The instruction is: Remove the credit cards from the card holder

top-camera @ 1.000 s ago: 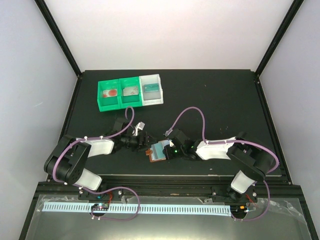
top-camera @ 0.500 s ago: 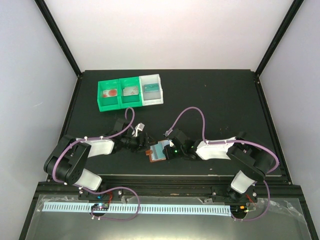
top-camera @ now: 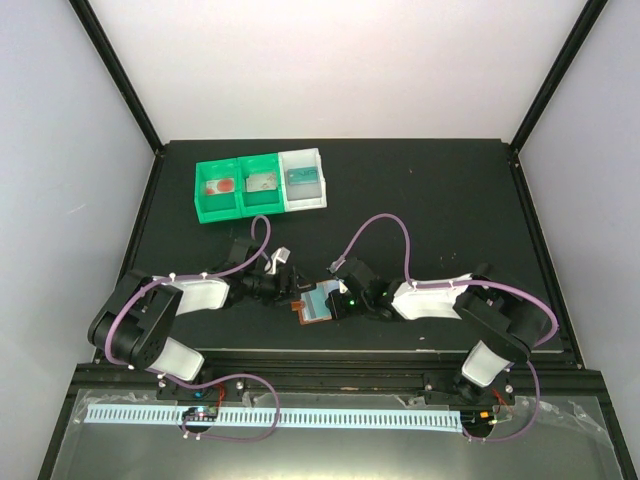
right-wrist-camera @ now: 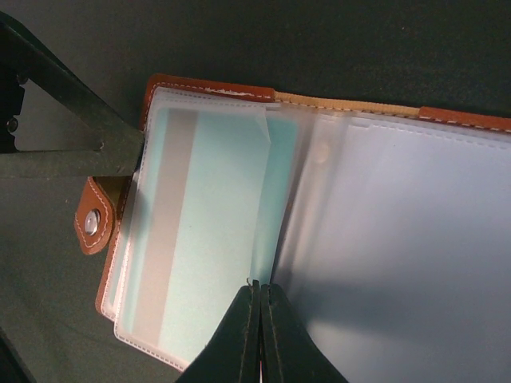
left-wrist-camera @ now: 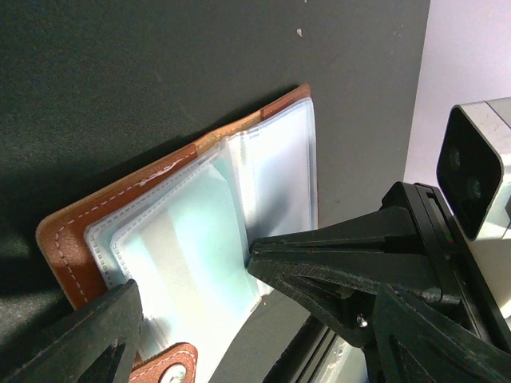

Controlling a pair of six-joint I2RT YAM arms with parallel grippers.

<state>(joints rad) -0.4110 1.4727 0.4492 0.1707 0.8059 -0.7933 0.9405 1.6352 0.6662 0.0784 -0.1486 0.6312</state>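
The brown card holder (top-camera: 298,308) lies open near the table's front edge, clear pockets up (right-wrist-camera: 207,86) (left-wrist-camera: 64,247). A light blue credit card (right-wrist-camera: 215,215) (left-wrist-camera: 184,255) (top-camera: 318,302) sits in the left pocket. My right gripper (right-wrist-camera: 261,289) (top-camera: 336,300) (left-wrist-camera: 254,259) is shut, its tips at that card's right edge. Whether it pinches the card or the pocket sheet I cannot tell. My left gripper (left-wrist-camera: 255,351) (top-camera: 288,282) is open and straddles the holder's tab end. One of its fingers (right-wrist-camera: 80,152) touches the holder's left edge above the snap tab (right-wrist-camera: 94,223).
Two joined green bins (top-camera: 235,190) and a white bin (top-camera: 303,178) stand at the back left, each with something small inside. The table's front rail (top-camera: 330,352) runs just below the holder. Purple cables (top-camera: 385,225) loop over both arms.
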